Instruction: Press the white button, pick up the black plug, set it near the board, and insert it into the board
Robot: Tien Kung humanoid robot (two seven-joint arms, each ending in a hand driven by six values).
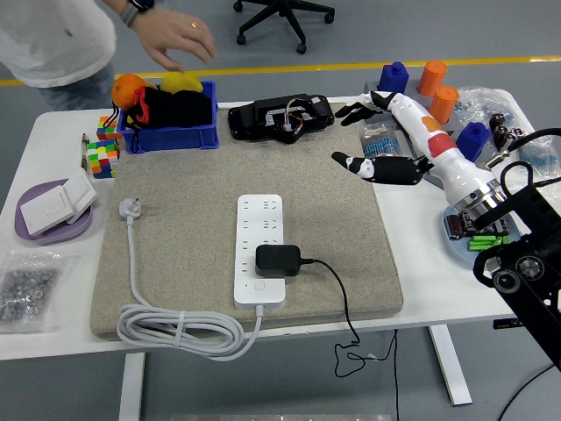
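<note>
Your black plug sits seated in the white power strip mid-mat, its cord trailing off the near table edge. Your right hand hovers well apart, fingers spread and empty; a careless sweep could snag that cord and drag the plug out

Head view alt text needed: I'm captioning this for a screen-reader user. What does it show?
A black plug sits inserted in a white power strip on a beige mat. The robot's right hand hovers open above the mat's far right corner, holding nothing. A person's hand is raised beyond the table's far edge, above a blue bin.
</note>
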